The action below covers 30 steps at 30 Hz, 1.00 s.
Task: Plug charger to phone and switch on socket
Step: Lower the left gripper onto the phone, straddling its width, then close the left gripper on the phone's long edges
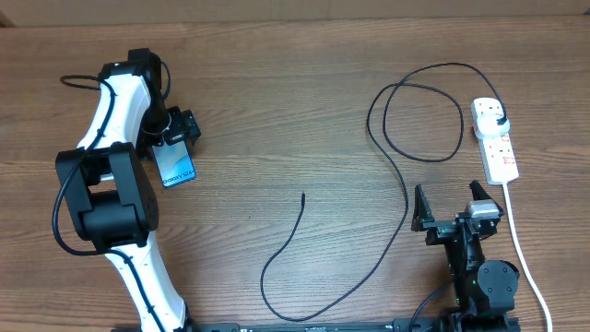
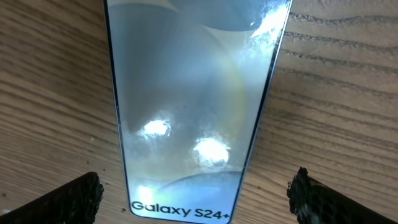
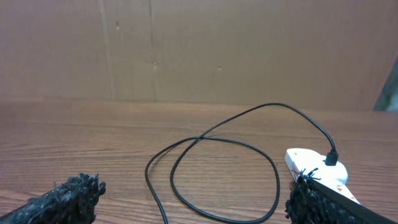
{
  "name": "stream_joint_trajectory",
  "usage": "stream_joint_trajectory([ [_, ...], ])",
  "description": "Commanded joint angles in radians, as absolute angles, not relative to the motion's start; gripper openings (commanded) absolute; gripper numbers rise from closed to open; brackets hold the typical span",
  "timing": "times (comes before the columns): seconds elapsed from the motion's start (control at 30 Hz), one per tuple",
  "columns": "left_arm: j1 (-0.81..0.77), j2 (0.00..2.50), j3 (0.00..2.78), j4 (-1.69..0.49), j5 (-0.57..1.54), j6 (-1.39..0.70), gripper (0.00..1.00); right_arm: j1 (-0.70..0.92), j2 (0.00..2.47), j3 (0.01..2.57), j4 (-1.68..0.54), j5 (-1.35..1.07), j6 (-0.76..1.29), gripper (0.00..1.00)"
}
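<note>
One charger loop lies between phone and socket.

Slim rectangular teal-screened phone lies flat on the brown wooden table at my left, beneath my left gripper, whose spread fingers straddle its lettered end without touching; white elongated power strip lies far right, the long thin black charger cable plugged into its farthest outlet, looping left, its free tip mid-table, well apart from the phone; my right gripper, fingers parted, sits between cable and strip cord.
</note>
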<state>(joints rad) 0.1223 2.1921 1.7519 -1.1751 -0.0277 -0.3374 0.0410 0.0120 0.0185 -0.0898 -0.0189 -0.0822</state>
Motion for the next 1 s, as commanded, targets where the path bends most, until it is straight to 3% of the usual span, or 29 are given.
stream_joint_trajectory([
  [0.0, 0.134, 2.190, 1.741, -1.169, -0.032, -0.284, 0.99, 0.046, 0.002, 0.008, -0.084, -0.017, -0.080, 1.00],
  [0.97, 0.139, 2.191, 1.689, -1.107, -0.033, -0.247, 1.00, 0.046, 0.002, 0.008, -0.084, -0.017, -0.080, 1.00],
])
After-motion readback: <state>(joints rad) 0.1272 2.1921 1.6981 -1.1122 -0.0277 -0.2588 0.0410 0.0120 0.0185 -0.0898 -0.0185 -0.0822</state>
